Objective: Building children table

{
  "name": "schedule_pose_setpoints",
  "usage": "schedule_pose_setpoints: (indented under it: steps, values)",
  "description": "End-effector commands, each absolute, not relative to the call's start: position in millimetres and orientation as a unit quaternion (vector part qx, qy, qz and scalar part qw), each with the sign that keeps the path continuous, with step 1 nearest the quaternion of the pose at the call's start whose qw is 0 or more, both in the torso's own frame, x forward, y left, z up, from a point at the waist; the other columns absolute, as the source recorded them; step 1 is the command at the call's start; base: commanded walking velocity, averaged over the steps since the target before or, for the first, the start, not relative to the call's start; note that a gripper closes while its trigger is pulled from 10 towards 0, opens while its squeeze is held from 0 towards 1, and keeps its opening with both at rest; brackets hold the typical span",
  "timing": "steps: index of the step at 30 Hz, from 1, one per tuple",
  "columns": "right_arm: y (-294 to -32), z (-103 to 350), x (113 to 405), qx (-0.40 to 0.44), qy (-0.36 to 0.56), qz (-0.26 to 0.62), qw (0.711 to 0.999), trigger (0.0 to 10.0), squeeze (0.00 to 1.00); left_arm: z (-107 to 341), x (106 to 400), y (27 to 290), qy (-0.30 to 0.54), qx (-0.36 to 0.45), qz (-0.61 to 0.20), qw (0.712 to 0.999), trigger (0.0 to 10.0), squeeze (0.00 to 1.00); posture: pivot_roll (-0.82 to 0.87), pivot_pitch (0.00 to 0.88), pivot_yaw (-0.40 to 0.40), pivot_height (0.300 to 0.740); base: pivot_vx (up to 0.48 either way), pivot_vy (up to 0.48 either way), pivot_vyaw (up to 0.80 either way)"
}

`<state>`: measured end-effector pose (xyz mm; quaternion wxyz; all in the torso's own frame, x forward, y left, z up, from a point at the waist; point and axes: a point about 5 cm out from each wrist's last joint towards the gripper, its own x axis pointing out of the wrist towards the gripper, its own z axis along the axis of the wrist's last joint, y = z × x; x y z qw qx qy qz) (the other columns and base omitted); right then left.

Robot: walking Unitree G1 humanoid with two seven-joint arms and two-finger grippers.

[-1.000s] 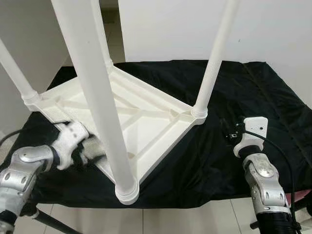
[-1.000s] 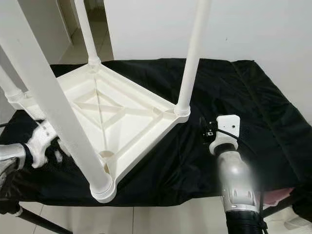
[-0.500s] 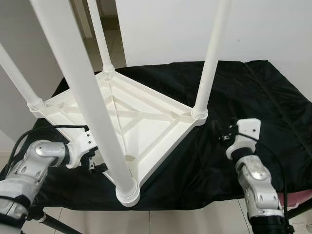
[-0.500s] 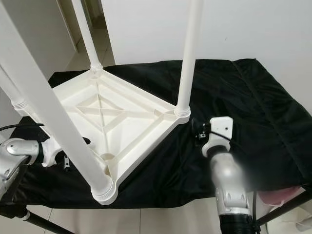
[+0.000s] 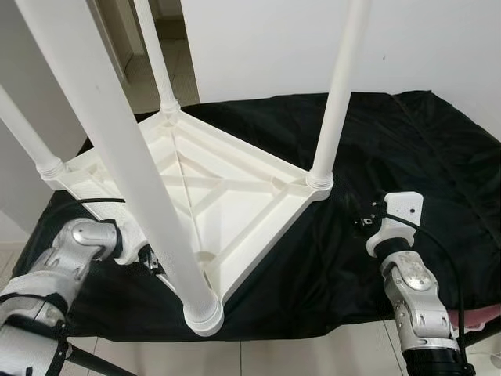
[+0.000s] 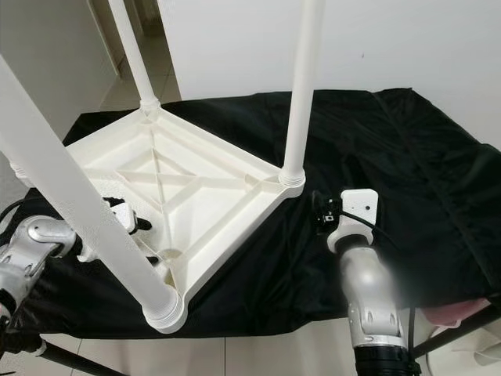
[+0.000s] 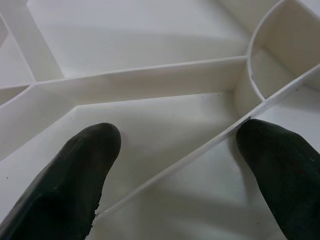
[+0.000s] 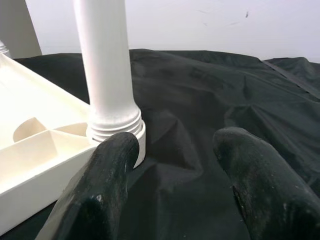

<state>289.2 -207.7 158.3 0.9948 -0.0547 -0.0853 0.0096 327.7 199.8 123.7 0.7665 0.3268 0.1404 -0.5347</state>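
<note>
A: How far along is the build?

B: Far, by my judgement. The table (image 5: 211, 188) lies upside down on the black-draped desk (image 5: 438, 172), towards the left, with all four legs standing in the corner sockets: the left leg (image 5: 27, 133), the near leg (image 5: 133, 168), the far leg (image 5: 153, 55) and the right leg (image 5: 337, 94). What seems left is checking each is seated and turning it upright.

A: The left gripper?

B: The left gripper (image 7: 175, 165) is low at the table's near-left edge, fingers (image 7: 75, 175) apart over the ribbed underside, a thin rib between them, gripping nothing.

A: Anything in the table's compartments?

B: The rib cells in view hold nothing.

A: And the right?

B: The right gripper (image 8: 175, 195) hovers over the cloth just beside the right leg's collar, fingers (image 8: 100, 195) spread and empty, one tip near the collar; I cannot tell if it touches
</note>
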Motion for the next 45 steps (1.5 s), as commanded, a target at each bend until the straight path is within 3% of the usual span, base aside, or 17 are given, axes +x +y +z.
schedule_pose_setpoints:
  steps: [1, 15, 16, 17, 18, 19, 20, 21, 35, 39, 40, 41, 45]
  values:
    - [-207, 161, 289, -0.053, -0.089, 0.013, 0.995, 10.0, 0.0, 118, 327, 202, 0.15, 0.338, -0.525, 0.767, 10.0, 0.0, -0.1, 0.075, 0.119, 0.74, 0.0, 0.0, 0.0]
    - [-202, 161, 291, -0.054, -0.088, 0.018, 0.994, 10.0, 0.0, 114, 325, 196, 0.145, 0.308, -0.549, 0.763, 10.0, 0.0, -0.08, 0.079, 0.126, 0.74, 0.0, 0.0, 0.0]
    - [-202, 161, 291, -0.054, -0.088, 0.019, 0.994, 10.0, 0.0, 115, 325, 196, 0.146, 0.299, -0.556, 0.762, 5.9, 0.0, -0.08, 0.081, 0.127, 0.74, 0.0, 0.0, 0.0]
    - [-202, 161, 291, -0.054, -0.088, 0.019, 0.994, 10.0, 0.0, 115, 325, 196, 0.146, 0.299, -0.556, 0.762, 5.9, 0.0, -0.08, 0.081, 0.127, 0.74, 0.0, 0.0, 0.0]
    - [-202, 162, 292, -0.054, -0.088, 0.02, 0.994, 10.0, 0.0, 116, 324, 195, 0.148, 0.289, -0.562, 0.761, 5.1, 0.0, -0.08, 0.081, 0.127, 0.74, 0.0, 0.0, 0.0]
    - [-203, 162, 292, -0.055, -0.089, 0.02, 0.994, 10.0, 0.0, 117, 324, 194, 0.146, 0.284, -0.568, 0.759, 2.1, 0.0, -0.08, 0.083, 0.128, 0.74, 0.0, 0.0, 0.0]
    - [-204, 163, 292, -0.056, -0.089, 0.02, 0.994, 10.0, 0.0, 118, 324, 194, 0.144, 0.281, -0.569, 0.759, 2.8, 0.0, -0.08, 0.084, 0.128, 0.74, 0.0, 0.0, 0.0]
    - [-205, 163, 293, -0.056, -0.089, 0.019, 0.994, 10.0, 0.0, 118, 325, 192, 0.142, 0.279, -0.569, 0.76, 4.2, 0.0, -0.08, 0.082, 0.128, 0.74, 0.0, 0.0, 0.0]
    - [-204, 165, 295, -0.057, -0.093, 0.018, 0.994, 10.0, 0.0, 123, 328, 183, 0.125, 0.258, -0.572, 0.769, 3.7, 0.0, -0.08, 0.077, 0.13, 0.74, 0.0, 0.0, 0.0]
    - [-203, 164, 295, -0.056, -0.093, 0.019, 0.994, 10.0, 0.0, 122, 331, 175, 0.11, 0.241, -0.559, 0.786, 2.7, 0.0, -0.08, 0.069, 0.126, 0.74, 0.0, 0.0, 0.0]
    - [-203, 164, 295, -0.056, -0.093, 0.019, 0.994, 10.0, 0.0, 121, 331, 172, 0.107, 0.235, -0.557, 0.789, 2.7, 0.0, -0.09, 0.066, 0.126, 0.74, 0.0, 0.0, 0.0]
    - [-202, 164, 295, -0.056, -0.093, 0.019, 0.994, 10.0, 0.0, 120, 331, 168, 0.102, 0.229, -0.555, 0.793, 3.5, 0.0, -0.09, 0.066, 0.126, 0.74, 0.0, 0.0, 0.0]
    - [-202, 164, 295, -0.055, -0.094, 0.018, 0.994, 10.0, 0.0, 120, 332, 162, 0.094, 0.224, -0.551, 0.798, 3.4, 0.0, -0.09, 0.056, 0.125, 0.74, 0.0, 0.0, 0.0]
